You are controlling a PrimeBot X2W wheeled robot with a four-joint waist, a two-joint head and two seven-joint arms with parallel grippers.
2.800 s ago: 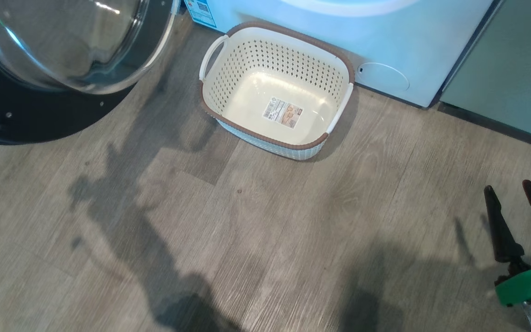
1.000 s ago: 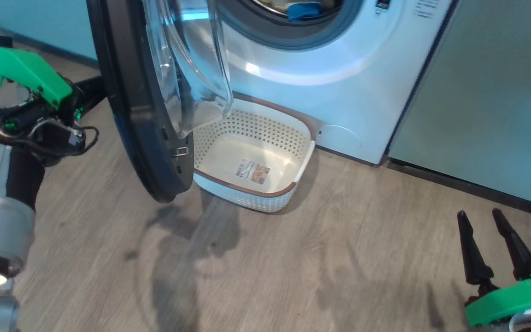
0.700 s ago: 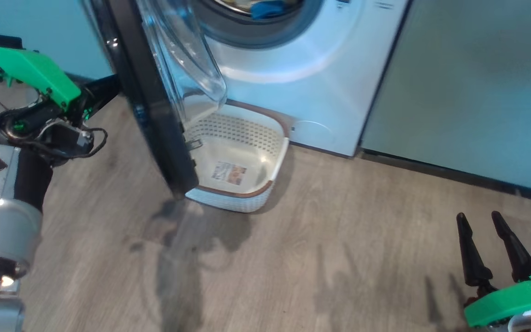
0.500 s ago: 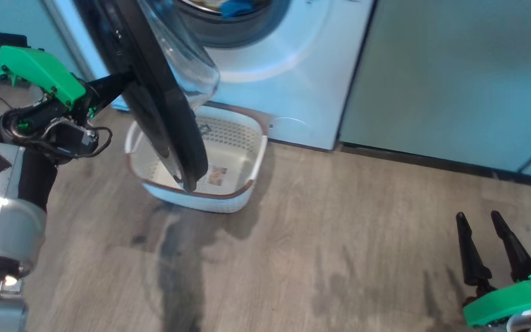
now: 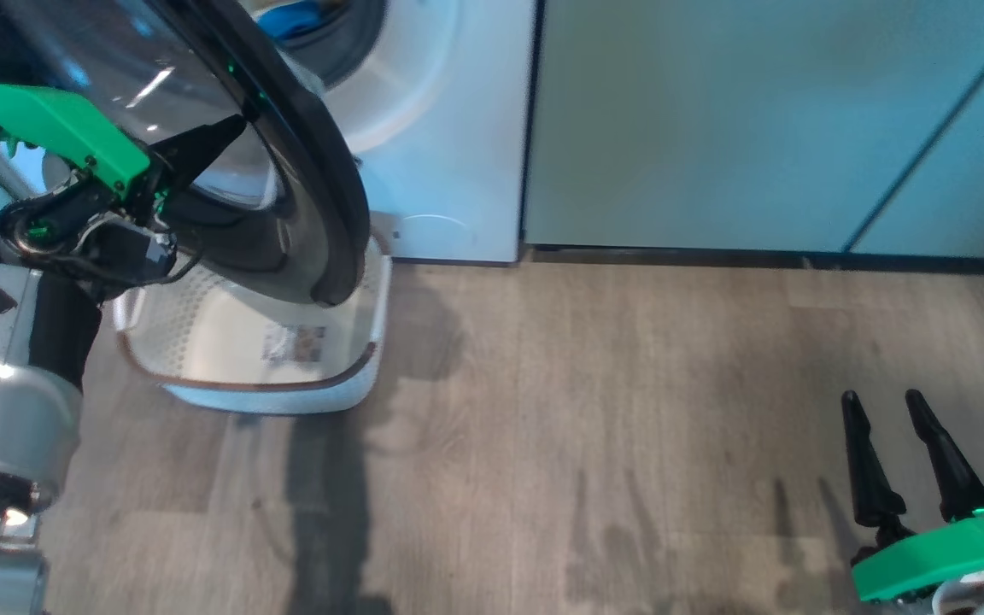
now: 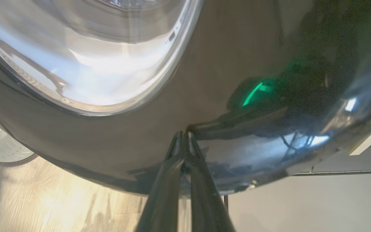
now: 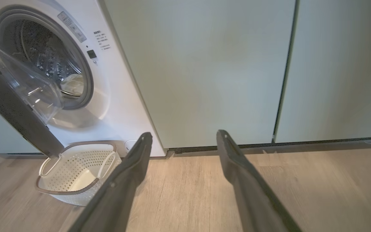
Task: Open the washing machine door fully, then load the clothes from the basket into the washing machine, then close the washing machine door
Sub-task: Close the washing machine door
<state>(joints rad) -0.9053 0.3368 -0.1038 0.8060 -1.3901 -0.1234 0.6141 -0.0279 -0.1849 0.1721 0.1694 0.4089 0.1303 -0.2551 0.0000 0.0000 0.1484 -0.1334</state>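
1. Left fingers (image 5: 219,137) are pressed together, tips against the door (image 5: 321,196) at its black rim.
2. The door stands ajar above the empty basket (image 5: 270,393) on the floor (image 5: 594,410).
3. Clothes (image 5: 287,19) lie inside the washer (image 5: 449,128).
4. Right fingers (image 5: 856,431) are spread wide, holding nothing.

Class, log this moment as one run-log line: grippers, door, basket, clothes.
left gripper: shut, tips against washing machine door rim | right gripper: open, idle | door: ajar | basket: empty | clothes: in drum
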